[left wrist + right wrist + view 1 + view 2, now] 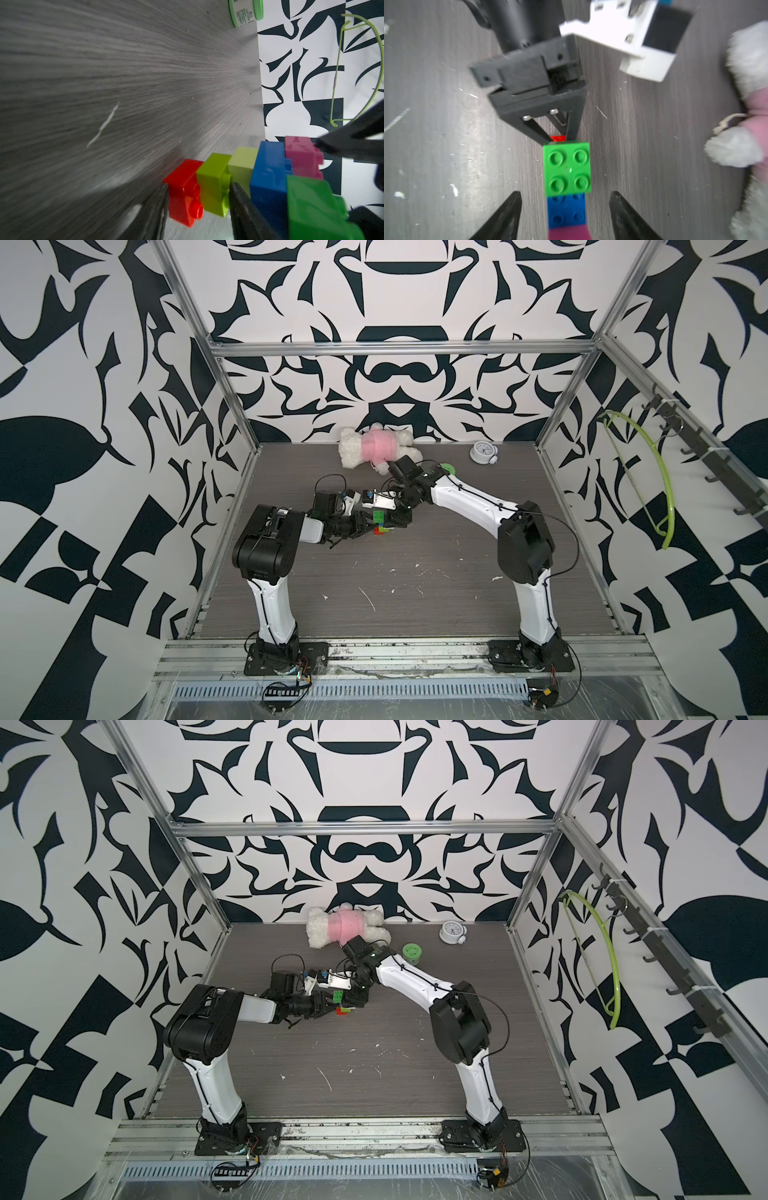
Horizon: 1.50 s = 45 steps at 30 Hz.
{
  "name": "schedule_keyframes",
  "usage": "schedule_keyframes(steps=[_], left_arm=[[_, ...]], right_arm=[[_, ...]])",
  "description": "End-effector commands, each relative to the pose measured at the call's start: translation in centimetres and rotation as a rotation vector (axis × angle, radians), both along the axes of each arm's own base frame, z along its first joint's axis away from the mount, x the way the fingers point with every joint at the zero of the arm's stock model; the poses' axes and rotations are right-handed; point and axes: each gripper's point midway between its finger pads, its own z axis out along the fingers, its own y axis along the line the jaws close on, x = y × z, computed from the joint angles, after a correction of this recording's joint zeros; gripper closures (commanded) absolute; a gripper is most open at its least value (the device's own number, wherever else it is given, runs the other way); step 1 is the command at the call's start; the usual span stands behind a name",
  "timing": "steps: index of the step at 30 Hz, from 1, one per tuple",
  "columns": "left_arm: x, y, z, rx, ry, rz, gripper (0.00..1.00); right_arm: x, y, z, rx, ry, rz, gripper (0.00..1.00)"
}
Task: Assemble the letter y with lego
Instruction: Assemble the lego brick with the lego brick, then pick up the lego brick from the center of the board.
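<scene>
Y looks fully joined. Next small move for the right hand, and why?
Probably back the right hand away from the letter y: its jaws stand open, clear of the bricks on both sides, while the left hand is shut on the stem and holds it alone.

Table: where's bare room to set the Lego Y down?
The wide front stretch of table between the left arm and right arm is bare. Crowded: the middle around the Lego Y, and the back edge with plush toy, green-lidded jar, alarm clock.

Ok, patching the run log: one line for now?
left gripper: shut on letter y stem | right gripper: jaws open astride it, no contact | bricks: six joined
</scene>
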Motion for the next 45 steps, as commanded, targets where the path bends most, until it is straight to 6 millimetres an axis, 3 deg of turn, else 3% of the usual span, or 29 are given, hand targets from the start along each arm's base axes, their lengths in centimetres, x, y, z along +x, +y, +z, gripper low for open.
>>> schedule_keyframes(steps=[1, 6, 9, 12, 15, 23, 31, 45], left_arm=[[-5.1, 3.5, -8.9, 0.244, 0.318, 0.089, 0.49], [-5.1, 3.5, -8.9, 0.243, 0.32, 0.089, 0.49], [-5.1, 3.5, -9.0, 0.244, 0.322, 0.089, 0.49], [-5.1, 3.5, -9.0, 0.244, 0.324, 0.09, 0.49], [-5.1, 3.5, -9.0, 0.244, 0.323, 0.091, 0.49], [-5.1, 3.5, -9.0, 0.246, 0.325, 0.091, 0.49], [-5.1, 3.5, -9.0, 0.246, 0.324, 0.09, 0.49], [-5.1, 3.5, -9.0, 0.245, 0.325, 0.089, 0.49]], right_arm=[[1.4, 0.4, 4.7, 0.218, -0.082, -0.049, 0.28], [1.6, -1.9, 5.6, 0.386, -0.055, -0.079, 0.29], [1.4, -3.3, 5.9, 0.504, -0.128, -0.063, 0.3], [1.8, -4.9, 5.4, 0.567, -0.195, -0.096, 0.25], [1.7, -5.8, 4.5, 0.601, -0.157, -0.098, 0.24], [1.2, -5.3, 2.6, 0.598, -0.056, -0.058, 0.24], [0.2, -4.4, 1.0, 0.544, -0.046, -0.013, 0.25], [0.2, -2.6, -1.3, 0.496, -0.041, -0.003, 0.28]])
